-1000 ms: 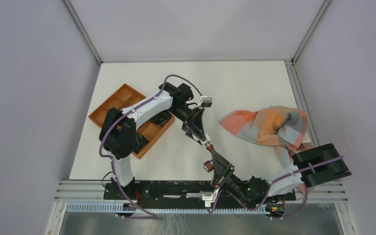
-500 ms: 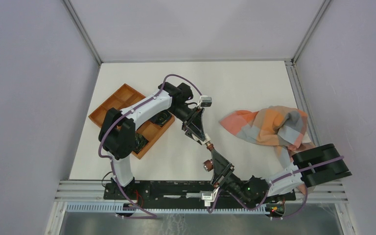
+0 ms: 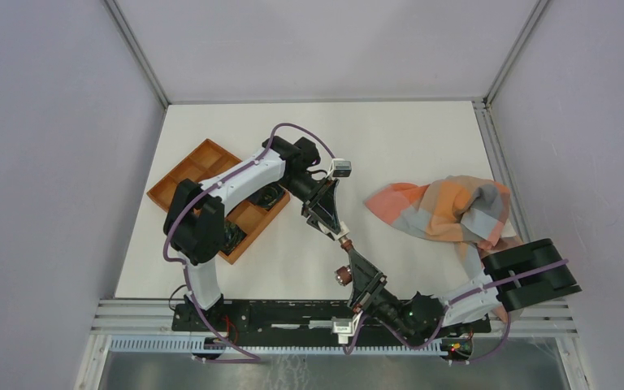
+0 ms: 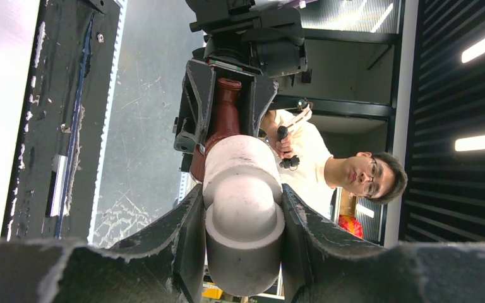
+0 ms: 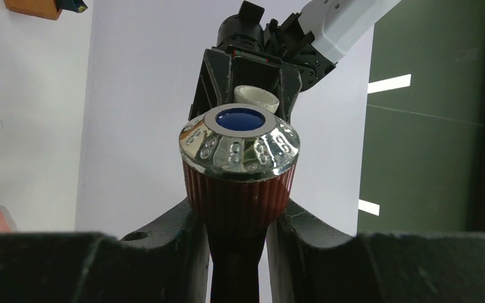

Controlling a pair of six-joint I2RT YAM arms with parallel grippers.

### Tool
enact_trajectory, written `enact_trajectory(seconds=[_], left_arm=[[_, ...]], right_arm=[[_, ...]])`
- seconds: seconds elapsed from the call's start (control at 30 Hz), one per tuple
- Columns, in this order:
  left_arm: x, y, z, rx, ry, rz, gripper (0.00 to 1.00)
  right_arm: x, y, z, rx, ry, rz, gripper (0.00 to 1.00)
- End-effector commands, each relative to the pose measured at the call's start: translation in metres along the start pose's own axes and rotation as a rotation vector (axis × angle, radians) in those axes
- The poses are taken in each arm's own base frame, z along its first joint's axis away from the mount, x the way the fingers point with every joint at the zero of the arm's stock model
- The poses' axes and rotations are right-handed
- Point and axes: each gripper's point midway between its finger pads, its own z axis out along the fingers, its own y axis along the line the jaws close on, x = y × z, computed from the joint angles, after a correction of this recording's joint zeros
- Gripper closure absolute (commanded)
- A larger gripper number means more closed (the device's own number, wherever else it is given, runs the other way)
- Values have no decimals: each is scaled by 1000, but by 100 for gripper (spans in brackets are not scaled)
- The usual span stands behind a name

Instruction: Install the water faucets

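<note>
The water faucet (image 3: 347, 244), dark reddish-brown, is held in the air between both grippers, above the table's near middle. Its round silvery knob (image 3: 343, 275) sticks out to the left. My left gripper (image 3: 340, 233) is shut on the faucet's pale end fitting (image 4: 243, 208), which fills the gap between its fingers. My right gripper (image 3: 353, 257) is shut on the faucet body just below the knob. In the right wrist view the knob (image 5: 240, 142) shows its blue centre above a ribbed red collar, and my right gripper (image 5: 237, 214) clamps there. The pale fitting (image 5: 256, 95) shows beyond, in the left gripper's jaws.
An orange-brown compartment tray (image 3: 203, 166) lies at the left under the left arm. A checked orange and grey cloth (image 3: 447, 207) lies bunched at the right. A black rail (image 3: 292, 313) runs along the near edge. A person (image 4: 366, 177) sits beyond the table.
Both grippers keep hold of the faucet in the same place. The right arm's elbow has shifted very slightly.
</note>
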Motion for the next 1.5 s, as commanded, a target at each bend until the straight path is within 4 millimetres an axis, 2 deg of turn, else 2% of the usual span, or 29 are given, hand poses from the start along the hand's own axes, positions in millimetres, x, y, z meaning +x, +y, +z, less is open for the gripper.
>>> enact_trajectory(seconds=[0.0,1.47], left_arm=[[7,-18,5,37,17,45,98],[10,-16,5,9,12,42,98]], right_arm=[[38,-61,-8,249,114,236,100],[62,-63,-14,263,183,241,100]])
